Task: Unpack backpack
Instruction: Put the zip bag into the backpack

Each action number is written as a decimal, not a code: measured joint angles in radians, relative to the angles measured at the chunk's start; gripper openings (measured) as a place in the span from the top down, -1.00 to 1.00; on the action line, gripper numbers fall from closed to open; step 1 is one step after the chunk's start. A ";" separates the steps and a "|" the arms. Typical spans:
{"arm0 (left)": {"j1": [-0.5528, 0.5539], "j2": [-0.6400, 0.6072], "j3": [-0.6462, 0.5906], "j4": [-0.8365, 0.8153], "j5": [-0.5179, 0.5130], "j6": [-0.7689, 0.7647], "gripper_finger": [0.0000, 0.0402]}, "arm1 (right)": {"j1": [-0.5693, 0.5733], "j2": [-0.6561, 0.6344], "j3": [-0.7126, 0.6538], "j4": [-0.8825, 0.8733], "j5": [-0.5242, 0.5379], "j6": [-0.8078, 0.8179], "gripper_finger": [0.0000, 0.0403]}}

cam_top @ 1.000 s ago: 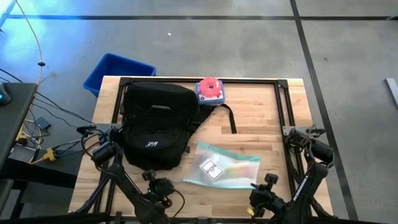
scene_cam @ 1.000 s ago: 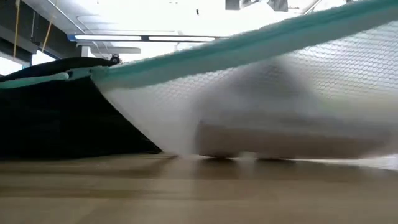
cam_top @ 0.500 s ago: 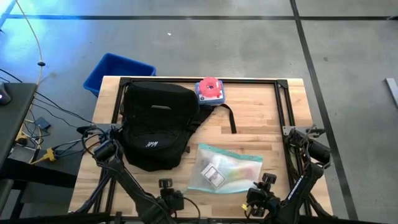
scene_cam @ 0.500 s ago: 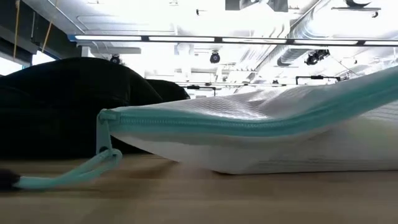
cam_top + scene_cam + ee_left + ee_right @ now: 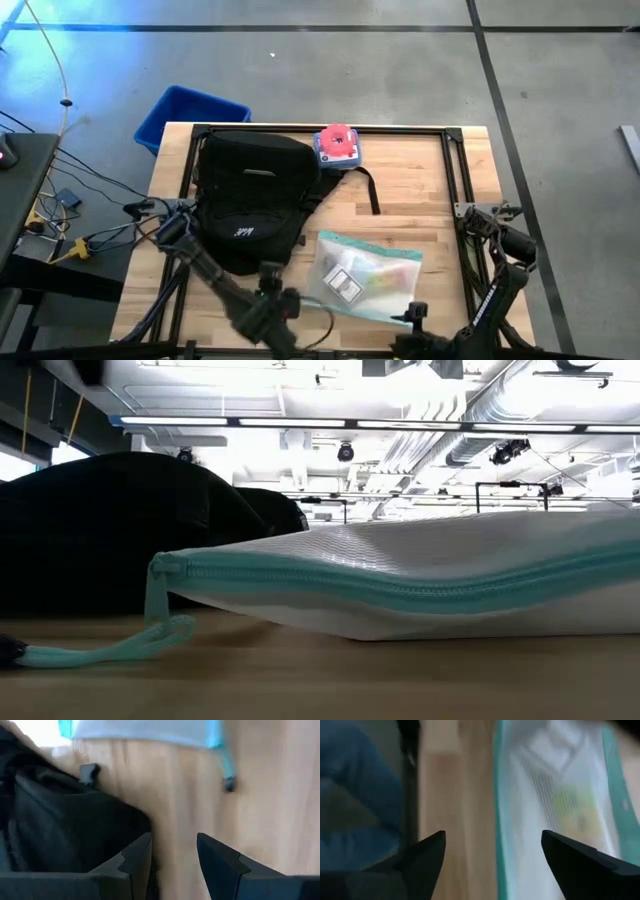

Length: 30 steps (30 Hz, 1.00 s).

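Left gripper nearest the backpack, empty, at its near edge.

Left gripper point(image 5: 172, 857): fingers parted with nothing between them, well above the tabletop point(image 5: 410, 190) just off the backpack's near right corner; the black fabric lies directly beside one finger. Right gripper point(image 5: 492, 860): spread wide, empty, at the tabletop's near edge, well apart from the backpack, with the mesh zip pouch point(image 5: 365, 275) between the two. Backpack point(image 5: 250, 200): flat on the tabletop's left half, long axis running from the near edge toward the far edge, top loop at the far end, straps trailing right toward the red-and-blue item point(image 5: 337, 146) touching its far right corner. Judgement: the left arm is the closer one for any reach into the backpack; the opening is not discernible here.
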 joint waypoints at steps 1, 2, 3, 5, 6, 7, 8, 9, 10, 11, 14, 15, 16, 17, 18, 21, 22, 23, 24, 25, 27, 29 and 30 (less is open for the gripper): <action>0.025 0.000 0.000 0.003 0.012 0.019 0.32 | 0.002 0.000 0.000 0.017 0.037 -0.016 -0.59; 0.050 0.000 0.001 0.007 0.029 0.041 0.32 | 0.006 0.000 0.000 0.022 0.083 -0.029 -0.60; 0.073 0.000 0.001 0.005 0.046 0.058 0.32 | 0.008 0.000 0.000 0.026 0.126 -0.044 -0.60; 0.118 0.000 0.001 0.004 0.088 0.087 0.32 | 0.008 0.003 0.001 0.039 0.198 -0.047 -0.60; 0.144 -0.002 0.001 0.004 0.122 0.117 0.31 | 0.007 0.005 0.001 0.036 0.215 -0.044 -0.60; 0.170 -0.002 0.001 0.004 0.167 0.160 0.30 | 0.007 0.007 0.001 0.036 0.216 -0.043 -0.60; 0.194 -0.003 0.001 0.004 0.207 0.201 0.27 | 0.008 0.007 0.001 0.039 0.214 -0.043 -0.60; 0.215 -0.003 0.001 0.004 0.236 0.233 0.25 | 0.008 0.008 0.001 0.040 0.215 -0.044 -0.61; 0.236 -0.003 0.001 0.004 0.251 0.260 0.21 | 0.008 0.011 0.001 0.045 0.218 -0.044 -0.61; 0.255 -0.003 0.001 0.004 0.258 0.283 0.19 | 0.007 0.014 0.001 0.047 0.223 -0.044 -0.61; 0.307 -0.003 0.012 0.003 0.228 0.361 0.17 | 0.006 0.025 0.000 0.046 0.231 -0.044 -0.61; 0.321 -0.003 0.020 0.005 0.188 0.387 0.18 | 0.005 0.028 0.000 0.044 0.236 -0.046 -0.61; 0.336 -0.003 0.033 0.003 0.147 0.419 0.20 | 0.004 0.031 0.000 0.044 0.242 -0.048 -0.61; 0.355 -0.003 0.048 0.003 0.104 0.452 0.22 | 0.003 0.035 0.000 0.042 0.245 -0.051 -0.61; 0.374 -0.003 0.066 0.004 0.060 0.483 0.24 | 0.000 0.041 0.000 0.038 0.248 -0.053 -0.61; 0.430 -0.003 0.139 0.005 -0.062 0.560 0.31 | -0.008 0.050 0.000 0.037 0.245 -0.051 -0.61; 0.446 -0.003 0.170 0.005 -0.082 0.573 0.33 | -0.011 0.054 0.000 0.038 0.245 -0.045 -0.61; 0.460 -0.003 0.200 0.005 -0.098 0.573 0.34 | -0.015 0.058 0.000 0.037 0.240 -0.043 -0.61; 0.470 -0.004 0.228 0.005 -0.099 0.554 0.34 | -0.017 0.064 0.000 0.037 0.232 -0.042 -0.61; 0.475 -0.009 0.248 0.006 -0.096 0.525 0.34 | -0.018 0.068 0.000 0.037 0.219 -0.044 -0.61; 0.481 -0.028 0.252 0.007 -0.048 0.474 0.32 | -0.022 0.073 0.000 0.038 0.209 -0.042 -0.61; 0.482 -0.051 0.220 0.004 0.058 0.416 0.28 | -0.022 0.085 0.000 0.039 0.199 -0.035 -0.61; 0.481 -0.061 0.199 0.003 0.129 0.378 0.26 | -0.022 0.092 0.000 0.039 0.187 -0.032 -0.61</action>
